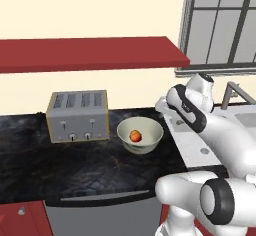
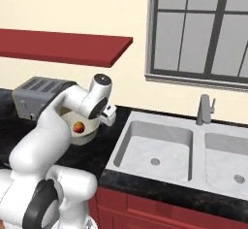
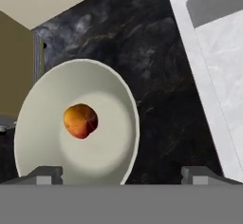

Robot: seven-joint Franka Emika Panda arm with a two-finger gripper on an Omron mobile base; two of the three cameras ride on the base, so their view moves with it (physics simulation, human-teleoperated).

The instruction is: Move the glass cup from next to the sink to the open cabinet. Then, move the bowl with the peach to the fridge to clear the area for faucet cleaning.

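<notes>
Dark marble tabletop (image 1: pixel 75 167) from my left cam: bowl (image 1: pixel 140 135) with peach (image 1: pixel 135 136) beside the toaster (image 1: pixel 78 115). Right cam: sink (image 2: pixel 160 148) and faucet (image 2: pixel 204 109) nearby. Hand cam: claw (image 3: pixel 122 174) wide open, holding nothing, over the bowl's edge.

I find no readable text, label, brand, number or sign anywhere here, not on the toaster (image 1: pixel 78 116), the bowl (image 1: pixel 140 135), the sink (image 2: pixel 193 150) or the dark counter (image 1: pixel 75 170).
</notes>
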